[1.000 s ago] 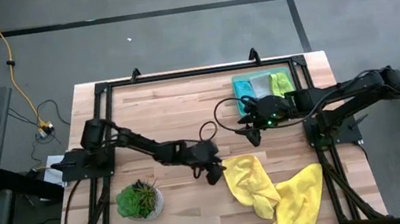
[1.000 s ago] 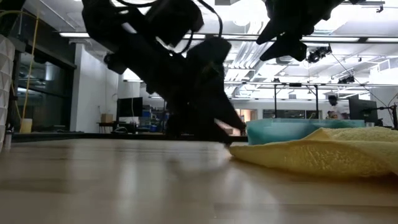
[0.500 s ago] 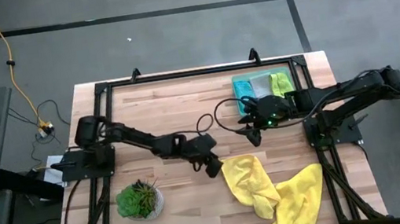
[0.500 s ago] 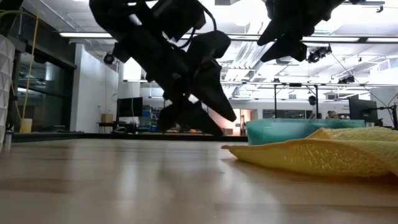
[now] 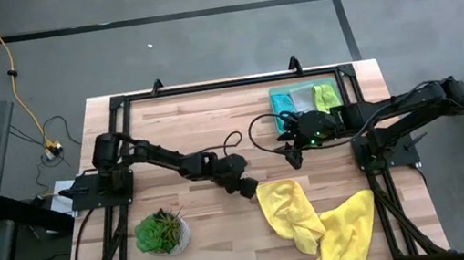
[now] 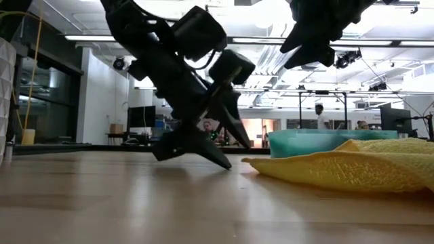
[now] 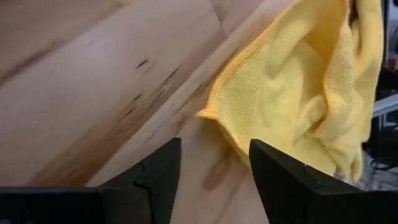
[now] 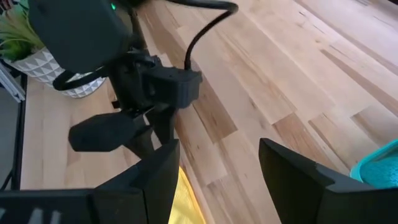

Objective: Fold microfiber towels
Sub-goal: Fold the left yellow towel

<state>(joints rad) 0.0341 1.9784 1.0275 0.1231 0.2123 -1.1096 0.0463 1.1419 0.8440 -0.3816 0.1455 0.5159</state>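
Note:
A bright yellow microfiber towel (image 5: 319,218) lies crumpled on the wooden table at the near right. One corner (image 7: 208,114) lies flat and points toward the table's middle. My left gripper (image 5: 248,188) is low over the table just short of that corner, open and slanting down, with nothing between its fingers (image 7: 158,177). In the low view its fingers stand one above the other (image 6: 237,156), beside the towel's edge (image 6: 271,166). My right gripper (image 5: 293,153) hangs open high above the table's middle, holding nothing (image 8: 217,180).
A teal tray (image 5: 278,114) at the far right holds folded teal, pale and lime green towels (image 5: 304,98). A small potted plant (image 5: 162,233) stands at the near left. Bare wood lies between the plant and the yellow towel. A black frame edges the table.
My left gripper has rolled about its own pointing line, so its fingers now stand one above the other. It has also moved a little, staying low beside the yellow towel's corner. The right arm has kept still.

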